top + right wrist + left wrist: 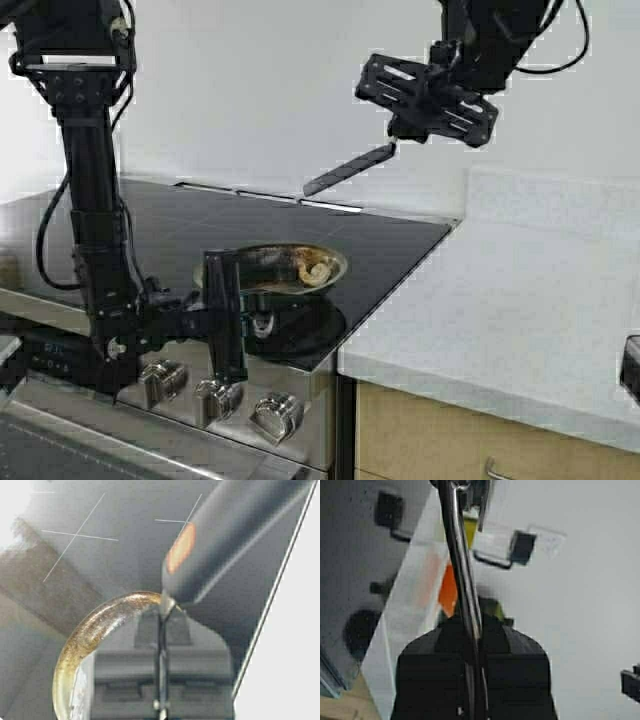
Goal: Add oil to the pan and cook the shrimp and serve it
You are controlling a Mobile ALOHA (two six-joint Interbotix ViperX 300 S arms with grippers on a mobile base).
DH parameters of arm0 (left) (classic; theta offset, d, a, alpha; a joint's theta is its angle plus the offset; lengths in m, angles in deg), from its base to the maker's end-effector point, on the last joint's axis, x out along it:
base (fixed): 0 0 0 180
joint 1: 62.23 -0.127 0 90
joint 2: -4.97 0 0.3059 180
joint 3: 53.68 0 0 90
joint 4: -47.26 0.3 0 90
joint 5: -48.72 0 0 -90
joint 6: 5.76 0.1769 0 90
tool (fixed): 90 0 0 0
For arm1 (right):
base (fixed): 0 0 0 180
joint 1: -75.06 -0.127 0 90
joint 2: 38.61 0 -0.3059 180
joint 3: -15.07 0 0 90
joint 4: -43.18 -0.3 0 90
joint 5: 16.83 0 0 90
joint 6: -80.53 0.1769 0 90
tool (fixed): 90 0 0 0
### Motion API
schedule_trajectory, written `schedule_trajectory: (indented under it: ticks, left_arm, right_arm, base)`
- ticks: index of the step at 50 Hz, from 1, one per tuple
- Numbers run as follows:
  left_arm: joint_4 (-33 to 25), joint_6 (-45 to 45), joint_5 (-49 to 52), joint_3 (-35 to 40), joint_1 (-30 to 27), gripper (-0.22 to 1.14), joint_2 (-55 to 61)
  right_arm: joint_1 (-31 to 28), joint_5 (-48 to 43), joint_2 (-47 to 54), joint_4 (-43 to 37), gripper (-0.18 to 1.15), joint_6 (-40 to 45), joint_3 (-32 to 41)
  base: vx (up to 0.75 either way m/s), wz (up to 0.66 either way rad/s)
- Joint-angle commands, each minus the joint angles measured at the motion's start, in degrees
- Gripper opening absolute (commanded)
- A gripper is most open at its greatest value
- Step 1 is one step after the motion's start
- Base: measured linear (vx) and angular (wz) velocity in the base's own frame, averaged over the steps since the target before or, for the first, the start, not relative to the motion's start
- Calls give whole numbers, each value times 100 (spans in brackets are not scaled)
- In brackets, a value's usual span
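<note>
Found the left tool [222, 292] at lower left of the high view, clenched on the pan's short steel handle [462, 570]; confirmed that grip in the left wrist view, with the handle pinched between dark fingers [520, 660]. Saw the pan [262, 262] held just above the black stove top [200, 215], a little left of centre, near the front edge. Spotted the shrimp [316, 271] inside the pan toward its right side, curled and pale, touching the browned base.

Farther right and higher, found the right tool [405, 125] hanging well above the stove, clenched on a dark spatula [350, 168] whose blade sloped down to the left, clear of the pan. In the right wrist view, saw that spatula [225, 545] over the pan's rim [90, 630], apart from it. At far right, saw pale bench [520, 290].

Judged the oil step done or passed over: could not make out oil in the pan, nor any jug in the high view. Judged cooking under way, with pan steadied and spatula ready. Left to do, by this reading: stirring or turning the shrimp, then serving it. Saw no serving dish in the high view.
</note>
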Motion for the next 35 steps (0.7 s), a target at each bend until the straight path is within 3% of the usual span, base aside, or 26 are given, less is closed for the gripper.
schedule_trajectory:
  ticks: [1,15,19,29,31,35]
  left_arm:
    - [0,-53,-70,-62,-26,3,-132]
    - [-88,149,-9,-62,-18,9,-193]
    - [-105,237,0,-62,-18,27,-211]
    - [-290,308,114,-132,-26,105,-369]
    - [-290,334,193,-176,-26,109,-431]
    - [-290,422,246,-202,-26,103,-536]
  right_arm:
    - [-18,-79,-229,0,7,9,62]
    - [-18,-79,-229,0,7,26,26]
    - [-18,-79,-237,0,7,26,26]
    - [-9,-79,-255,0,7,26,26]
    - [-18,-88,-255,0,7,26,26]
    - [-18,-88,-255,0,7,26,35]
  base:
    - [0,0]
    - [0,0]
    - [0,0]
    - [0,0]
    - [0,0]
    - [0,0]
